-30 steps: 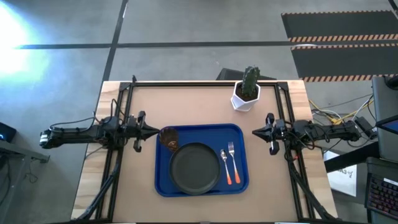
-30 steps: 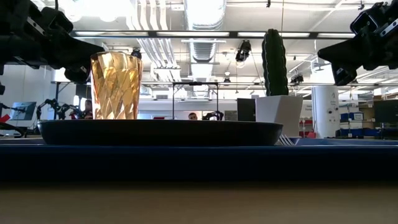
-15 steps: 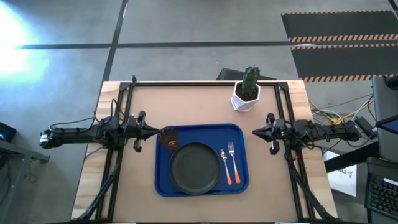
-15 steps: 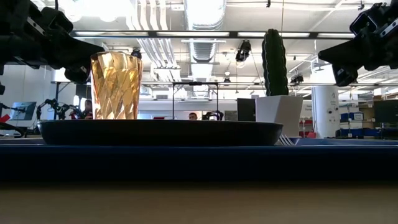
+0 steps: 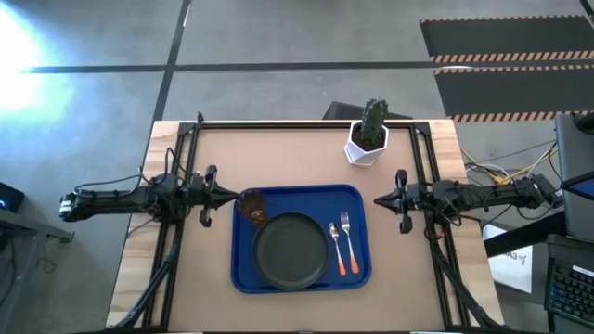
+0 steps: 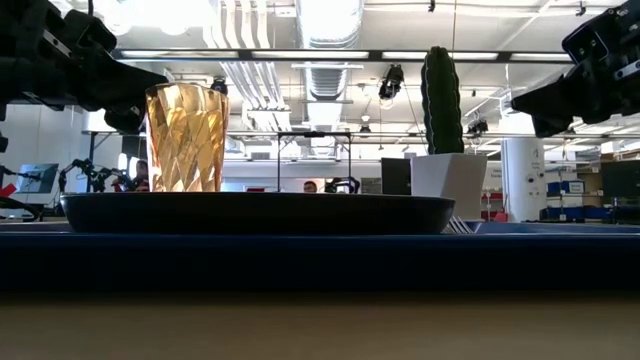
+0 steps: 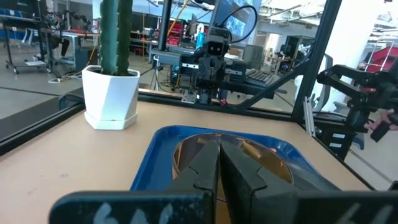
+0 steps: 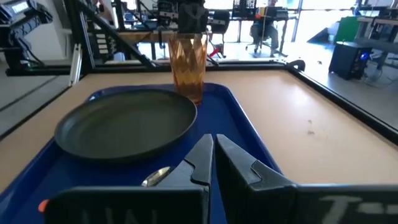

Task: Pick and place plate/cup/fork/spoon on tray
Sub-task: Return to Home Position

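Observation:
The blue tray [image 5: 357, 198] lies on the table's middle. The dark plate [image 5: 291, 249] rests flat in it; the amber cup [image 5: 251, 206] stands upright in its far left corner; the spoon [image 5: 337, 249] and fork [image 5: 348, 246] lie side by side, right of the plate. My left gripper [image 5: 232, 196] is shut and empty just left of the cup, above the table. My right gripper [image 5: 379, 199] is shut and empty just right of the tray. The cup [image 8: 188, 59] and plate [image 8: 127, 124] also show in the right wrist view.
A white pot with a green cactus [image 5: 368, 135] stands on the table beyond the tray's far right corner. Black frame rails [image 5: 306, 124] run along the far edge and both sides. Bare tabletop [image 5: 278, 158] lies beyond the tray.
My right gripper has crept a little toward the tray and slightly down. Everything else has kept still.

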